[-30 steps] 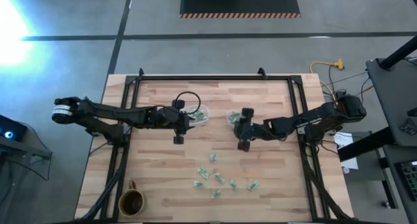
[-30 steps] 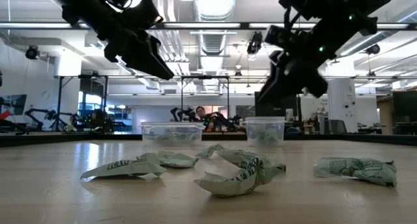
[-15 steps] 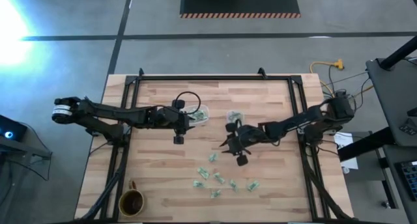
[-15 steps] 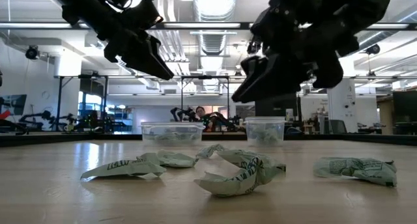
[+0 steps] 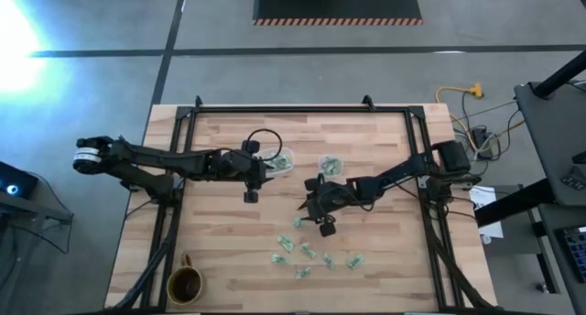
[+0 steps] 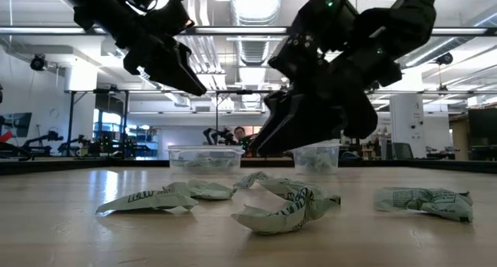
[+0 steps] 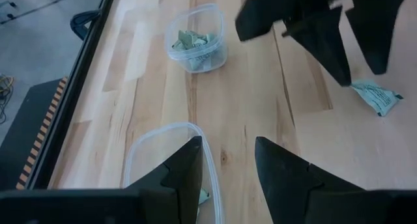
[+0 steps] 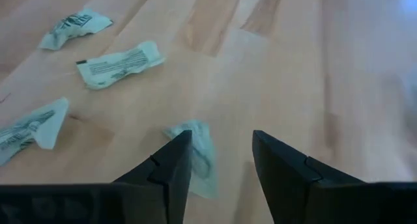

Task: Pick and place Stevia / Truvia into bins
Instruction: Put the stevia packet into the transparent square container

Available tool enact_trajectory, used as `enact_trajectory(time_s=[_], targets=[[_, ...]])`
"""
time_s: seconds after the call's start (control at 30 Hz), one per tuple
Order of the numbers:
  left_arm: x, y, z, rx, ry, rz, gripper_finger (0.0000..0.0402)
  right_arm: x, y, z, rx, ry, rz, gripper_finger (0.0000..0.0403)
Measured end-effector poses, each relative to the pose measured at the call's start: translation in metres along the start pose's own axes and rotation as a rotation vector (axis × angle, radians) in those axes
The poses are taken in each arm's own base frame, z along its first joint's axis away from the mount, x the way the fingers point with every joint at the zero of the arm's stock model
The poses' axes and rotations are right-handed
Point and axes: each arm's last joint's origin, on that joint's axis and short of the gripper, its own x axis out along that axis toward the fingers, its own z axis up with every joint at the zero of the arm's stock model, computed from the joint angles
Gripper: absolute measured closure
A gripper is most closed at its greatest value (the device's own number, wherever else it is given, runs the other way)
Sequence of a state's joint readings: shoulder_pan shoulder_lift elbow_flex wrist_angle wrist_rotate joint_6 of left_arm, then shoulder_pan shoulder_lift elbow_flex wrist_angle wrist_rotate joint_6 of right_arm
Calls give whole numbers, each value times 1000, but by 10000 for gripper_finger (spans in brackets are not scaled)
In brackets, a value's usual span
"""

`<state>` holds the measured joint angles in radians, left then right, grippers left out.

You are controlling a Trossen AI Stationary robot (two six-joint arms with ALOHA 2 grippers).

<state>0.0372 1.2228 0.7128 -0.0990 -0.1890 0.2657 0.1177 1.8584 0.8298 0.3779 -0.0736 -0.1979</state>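
Several pale green Stevia packets lie loose on the wooden table toward its near edge. The nearest one lies flat just beyond my right gripper's fingertips. That gripper is open and slants down a little above the table. Of the two clear bins, the wider one and the smaller square one stand mid-table with packets inside. My left gripper hangs open and empty over the wider bin's rim.
A brown mug stands at the near left corner. A black frame runs along the table's far edge and both sides. Bare wood lies between the bins and the packets.
My right gripper has come away from above the smaller bin. It has gone toward the table's near and left edges and sunk toward the loose packets, and its fingers have turned a little toward the near edge but still point mostly left. The packets have not moved.
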Motion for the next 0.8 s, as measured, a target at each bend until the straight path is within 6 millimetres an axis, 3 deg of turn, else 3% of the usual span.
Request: enact_trajectory(time_s=[0.23,0.5,0.8], targets=[[0,0,0,-1,0,0,276,19,1,-4,17,35,50,224],[0,0,-1,2,11,-4,276,21,1,-3,38,120,65,212],[0,-1,-1,2,15,-5,276,20,1,-4,37,128,66,259]])
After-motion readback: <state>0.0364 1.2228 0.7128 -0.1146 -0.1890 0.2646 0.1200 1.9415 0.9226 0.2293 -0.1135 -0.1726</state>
